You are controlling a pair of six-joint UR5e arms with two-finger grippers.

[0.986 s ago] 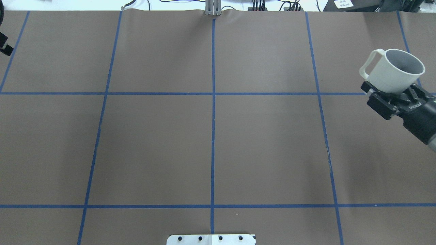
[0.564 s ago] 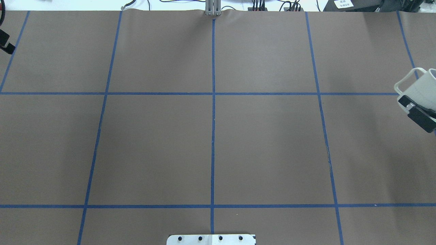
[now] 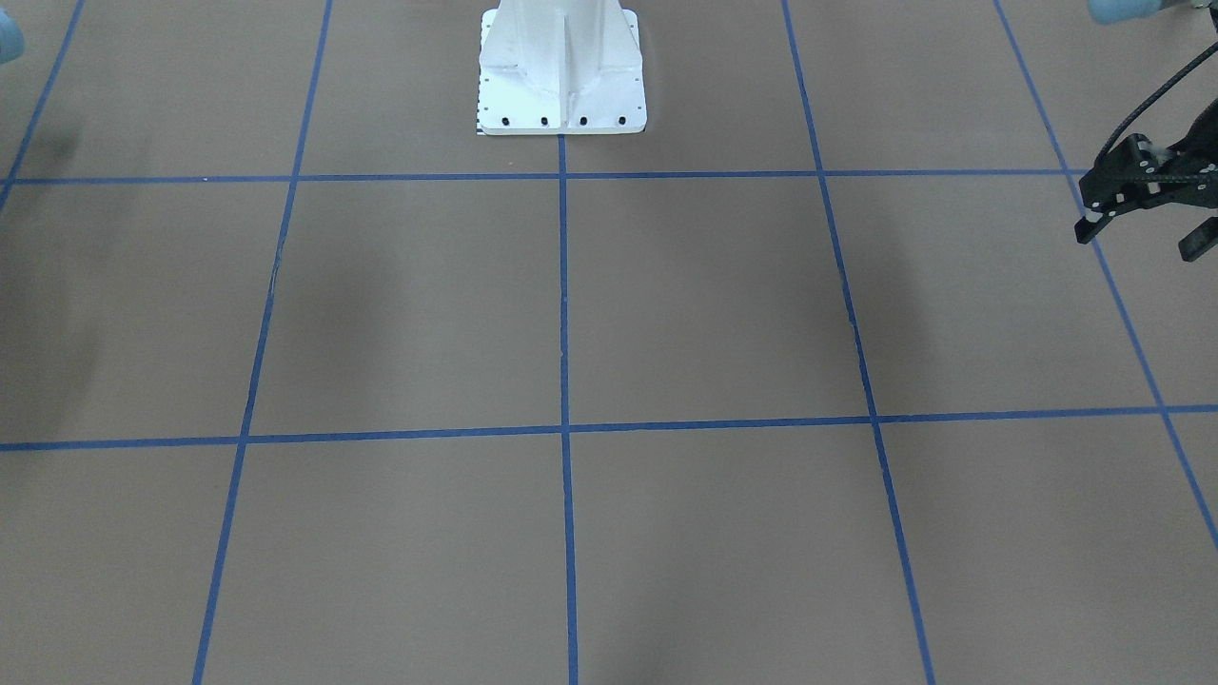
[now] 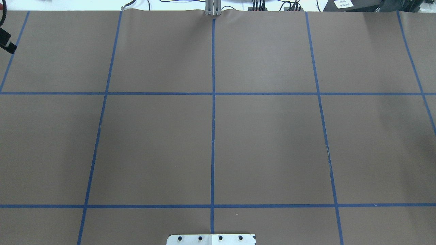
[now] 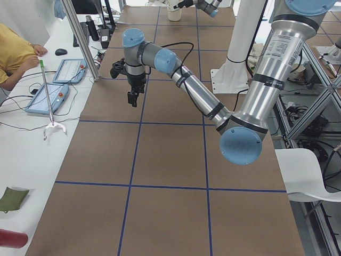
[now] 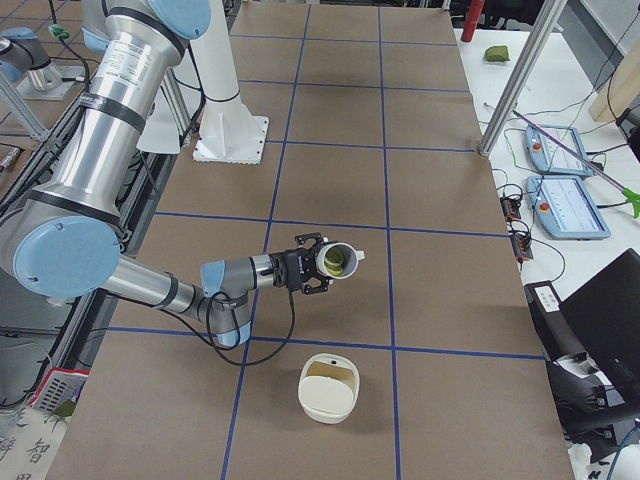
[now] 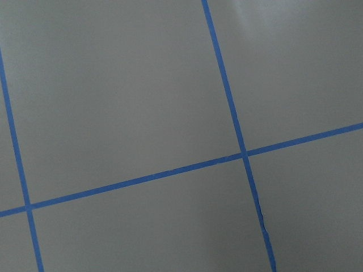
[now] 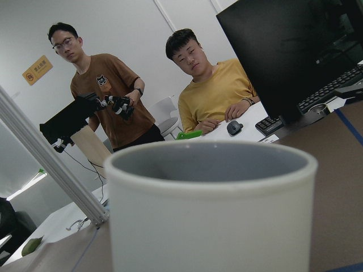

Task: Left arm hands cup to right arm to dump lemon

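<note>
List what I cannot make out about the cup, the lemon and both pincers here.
- Lemon: tiny in the right side view; the wall of the cup hides it in the wrist view.
- Right pincer: out of sight in the front and top views, though the right side view shows it gripping the cup.
- Left pincer: cut off by the front view's edge.

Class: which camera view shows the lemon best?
Exterior right: it looks into the cup, where the yellow-green lemon lies. The right wrist view shows only the cup's outer wall and rim, hiding the lemon. Overhead, front-facing and left wrist views show no lemon; exterior left is too distant to tell.
</note>
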